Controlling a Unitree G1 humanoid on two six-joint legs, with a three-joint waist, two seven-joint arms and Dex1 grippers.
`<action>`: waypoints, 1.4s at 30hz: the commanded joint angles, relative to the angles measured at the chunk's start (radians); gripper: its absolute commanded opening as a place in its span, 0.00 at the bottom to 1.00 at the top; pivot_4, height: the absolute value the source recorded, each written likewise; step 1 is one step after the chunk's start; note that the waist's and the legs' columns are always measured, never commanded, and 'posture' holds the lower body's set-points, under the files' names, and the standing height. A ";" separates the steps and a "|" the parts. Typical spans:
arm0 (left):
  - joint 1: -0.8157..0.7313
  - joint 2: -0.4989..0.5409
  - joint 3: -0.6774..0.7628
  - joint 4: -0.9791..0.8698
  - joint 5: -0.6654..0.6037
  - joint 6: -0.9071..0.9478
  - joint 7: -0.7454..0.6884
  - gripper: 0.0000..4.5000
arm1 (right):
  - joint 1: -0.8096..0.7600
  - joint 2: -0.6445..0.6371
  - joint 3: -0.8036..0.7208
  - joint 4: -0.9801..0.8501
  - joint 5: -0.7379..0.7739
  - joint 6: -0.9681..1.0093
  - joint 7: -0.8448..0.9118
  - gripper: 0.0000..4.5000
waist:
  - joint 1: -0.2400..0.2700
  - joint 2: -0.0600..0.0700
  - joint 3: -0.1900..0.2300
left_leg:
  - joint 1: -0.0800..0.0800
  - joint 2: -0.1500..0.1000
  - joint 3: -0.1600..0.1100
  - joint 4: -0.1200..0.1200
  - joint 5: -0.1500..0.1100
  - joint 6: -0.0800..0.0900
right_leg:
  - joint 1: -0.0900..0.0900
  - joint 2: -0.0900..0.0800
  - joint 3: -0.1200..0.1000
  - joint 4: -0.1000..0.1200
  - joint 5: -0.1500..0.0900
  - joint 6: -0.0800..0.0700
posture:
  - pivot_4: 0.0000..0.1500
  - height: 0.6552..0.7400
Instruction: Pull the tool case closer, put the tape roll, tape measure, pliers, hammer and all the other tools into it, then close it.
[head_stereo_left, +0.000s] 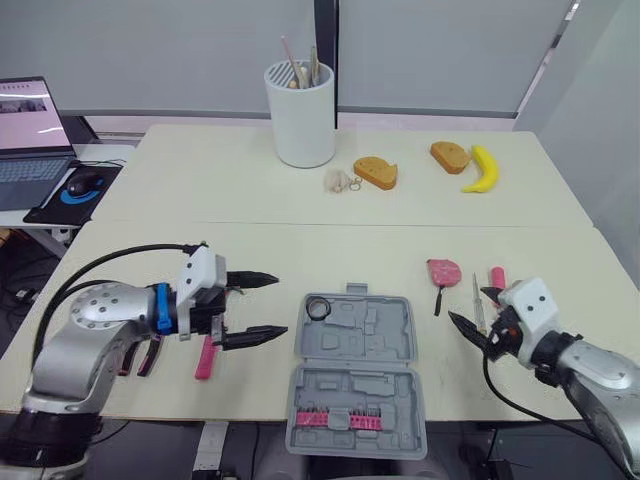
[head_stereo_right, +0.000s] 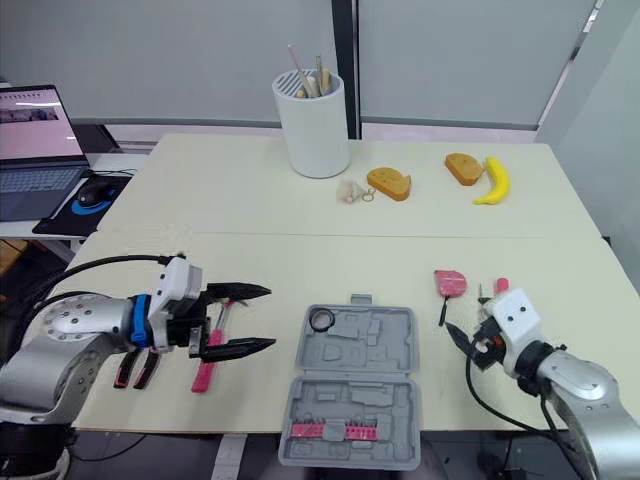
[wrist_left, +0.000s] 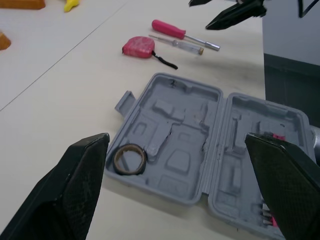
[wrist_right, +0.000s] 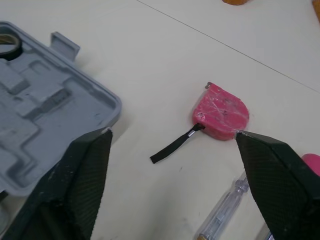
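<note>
The grey tool case (head_stereo_left: 355, 370) lies open near the front edge, with the tape roll (head_stereo_left: 318, 308) in its far left corner and a pink bit strip (head_stereo_left: 338, 419) in the near half. My left gripper (head_stereo_left: 278, 305) is open just left of the case, holding nothing. The pink-handled hammer (head_stereo_left: 207, 357) and the pliers (head_stereo_left: 140, 358) lie under that arm. To the right of the case are the pink tape measure (wrist_right: 221, 118) and two screwdrivers (head_stereo_left: 478, 300). My right gripper (head_stereo_left: 468, 305) hovers open beside them, empty.
A white utensil holder (head_stereo_left: 301, 112) stands at the back centre. Two bread pieces (head_stereo_left: 376, 172), a banana (head_stereo_left: 483, 170) and a small keyring (head_stereo_left: 340, 181) lie on the far table half. A laptop (head_stereo_left: 30, 140) and mouse (head_stereo_left: 83, 183) sit on a side desk at the left.
</note>
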 joint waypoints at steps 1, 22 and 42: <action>-0.062 -0.041 -0.069 -0.040 -0.021 -0.032 -0.021 1.00 | -0.088 0.089 0.068 0.084 -0.066 0.004 -0.127 0.87 | -0.006 0.000 0.000 | 0.000 0.000 0.000 0.000 0.000 0.000 | 0.001 0.000 0.000 0.000 0.000 0.000 | 1.00 1.00; -0.116 -0.140 -0.198 -0.008 0.033 -0.123 -0.010 1.00 | -0.303 0.346 0.109 0.527 -0.161 -0.098 -0.358 0.79 | -0.016 0.001 0.000 | 0.001 0.001 -0.002 -0.001 0.002 -0.003 | 0.000 0.004 0.000 0.002 0.000 0.000 | 1.00 1.00; -0.117 -0.136 -0.218 -0.014 0.054 -0.134 -0.001 1.00 | -0.274 0.342 0.088 0.480 -0.142 -0.062 -0.353 0.01 | -0.029 0.001 0.000 | 0.001 0.001 -0.002 -0.001 0.002 -0.003 | 0.000 0.004 0.000 0.003 0.000 0.000 | 1.00 1.00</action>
